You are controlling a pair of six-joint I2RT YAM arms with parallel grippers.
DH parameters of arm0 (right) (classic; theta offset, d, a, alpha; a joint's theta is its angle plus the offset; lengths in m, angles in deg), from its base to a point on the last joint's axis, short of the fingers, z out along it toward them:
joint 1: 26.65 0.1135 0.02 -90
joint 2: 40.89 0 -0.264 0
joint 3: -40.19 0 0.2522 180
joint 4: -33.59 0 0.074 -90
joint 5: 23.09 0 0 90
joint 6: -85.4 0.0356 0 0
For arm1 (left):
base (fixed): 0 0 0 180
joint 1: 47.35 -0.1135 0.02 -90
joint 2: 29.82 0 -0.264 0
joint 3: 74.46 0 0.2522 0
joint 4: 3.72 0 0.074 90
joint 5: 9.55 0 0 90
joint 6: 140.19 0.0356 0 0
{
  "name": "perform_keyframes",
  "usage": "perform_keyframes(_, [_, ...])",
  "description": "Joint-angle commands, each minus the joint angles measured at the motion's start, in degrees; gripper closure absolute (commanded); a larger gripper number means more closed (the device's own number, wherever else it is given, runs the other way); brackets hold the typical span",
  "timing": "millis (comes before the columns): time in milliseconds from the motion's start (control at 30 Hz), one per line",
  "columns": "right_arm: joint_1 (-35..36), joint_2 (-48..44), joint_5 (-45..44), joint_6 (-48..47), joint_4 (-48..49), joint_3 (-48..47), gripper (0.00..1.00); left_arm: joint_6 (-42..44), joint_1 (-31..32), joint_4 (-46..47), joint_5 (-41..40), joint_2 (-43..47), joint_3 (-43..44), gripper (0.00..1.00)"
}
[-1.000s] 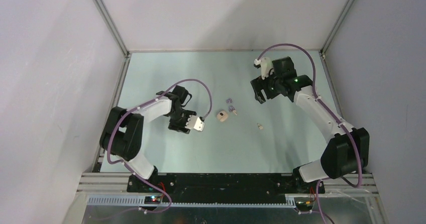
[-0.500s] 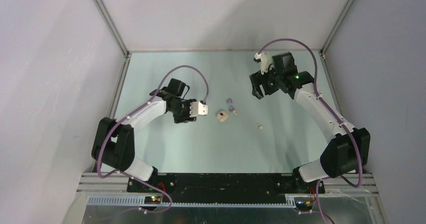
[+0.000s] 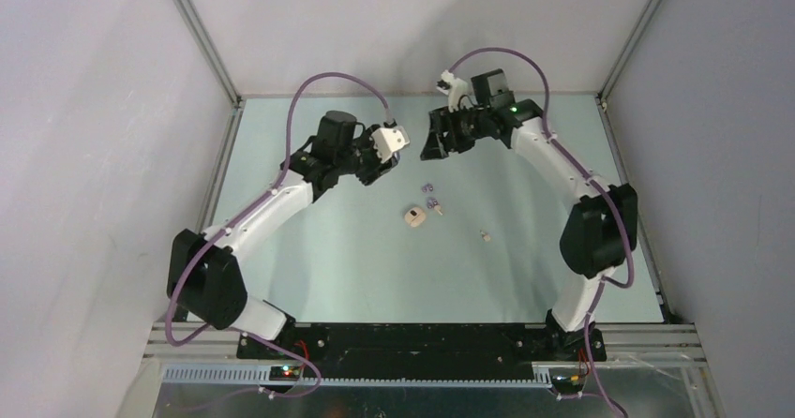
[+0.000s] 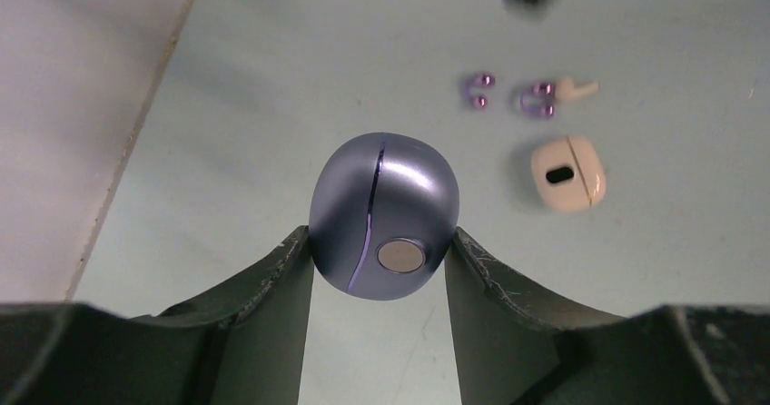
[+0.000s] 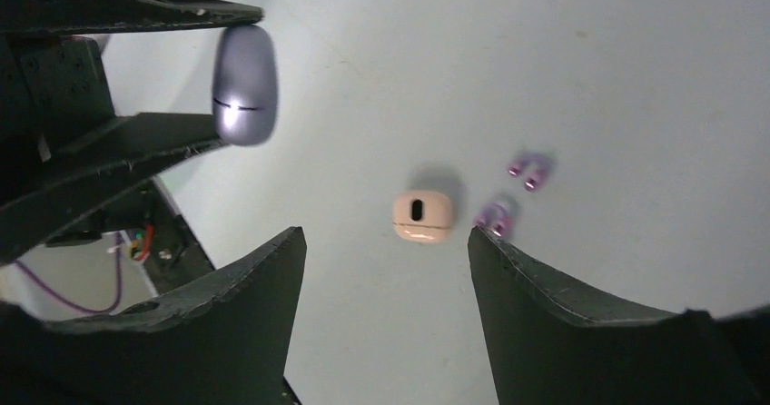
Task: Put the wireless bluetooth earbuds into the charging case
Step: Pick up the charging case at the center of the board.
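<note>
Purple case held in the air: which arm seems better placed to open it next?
Probably the right arm: the right tool is open, empty and facing the purple case, which the left tool is gripping.

One case [image 4: 383, 207] sits in the left gripper [image 4: 380, 244] above the table [image 3: 375, 268]. A second case [image 3: 413, 216] lies there, earbuds [image 3: 432, 198] just behind it.
</note>
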Motion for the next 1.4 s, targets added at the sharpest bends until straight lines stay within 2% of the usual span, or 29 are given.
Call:
perform_keyframes(0, [2.8,3.2,6.8,4.7,2.6,-6.4,0.28,-12.9,1.1,5.8,-1.5,-1.8,4.5,0.67])
perform_keyframes(200, [4.4,5.1,10.7,3.9,3.7,-9.0,0.29,-16.3,1.9,5.1,-1.8,-1.9,5.6,0.67])
perform_keyframes(367, [4.6,6.0,10.5,5.3,5.8,-8.9,0.31,-17.9,2.0,5.4,-0.6,-1.3,5.5,0.67])
perform_keyframes(733, [5.8,8.9,8.3,7.9,8.1,-10.1,0.43,-18.9,2.2,6.1,1.2,0.1,5.2,0.67])
perform_keyframes(933, [6.1,9.6,9.1,7.9,8.4,-10.5,0.62,-19.4,2.2,6.7,1.7,0.5,4.8,0.67])
perform_keyframes(1067, [6.0,9.8,11.7,6.8,8.4,-10.4,0.93,-19.4,2.2,7.0,1.2,0.5,4.9,0.65])
perform_keyframes(1100, [5.9,9.7,12.4,6.4,8.2,-10.2,1.0,-19.3,2.2,6.8,0.6,0.5,5.0,0.6])
perform_keyframes(1133, [5.8,9.3,12.7,5.7,8.2,-10.0,1.0,-19.2,2.1,6.6,0.1,0.6,5.1,0.49])
perform_keyframes(1167, [5.5,8.5,13.1,5.3,8.3,-9.4,1.0,-19.4,2.1,6.3,-1.4,0.9,5.4,0.43])
perform_keyframes(1200, [4.8,8.0,13.5,4.8,8.6,-9.0,1.0,-19.6,1.8,6.0,-1.7,1.2,5.6,0.33])
perform_keyframes(1267, [2.9,6.4,15.8,4.4,9.4,-8.2,1.0,-22.6,0.4,5.3,-0.2,2.8,6.3,0.2])
perform_keyframes(1367, [-1.3,3.2,22.9,4.8,14.2,-6.9,1.0,-29.9,-4.2,5.5,5.7,4.2,8.7,0.08])
